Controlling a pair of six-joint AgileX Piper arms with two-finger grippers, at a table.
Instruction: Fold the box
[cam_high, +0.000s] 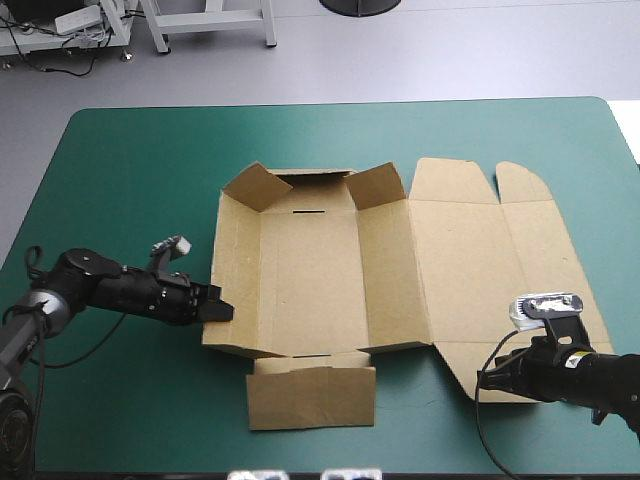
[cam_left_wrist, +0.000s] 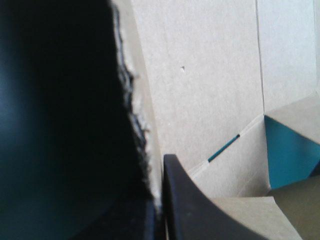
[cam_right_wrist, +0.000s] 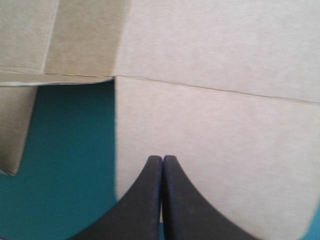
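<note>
Near flap (cam_high: 311, 395) flat; box (cam_high: 300, 270) walls partly raised, lid (cam_high: 480, 265) flat.

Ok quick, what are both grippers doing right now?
Left gripper: closed, pinching the left wall of the box.
Right gripper: closed, holding nothing, tip over a flat part of the box.

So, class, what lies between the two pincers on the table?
The box: the left pincer grips its left wall, the right pincer sits over the lid's near flap. The high view shows it.
</note>
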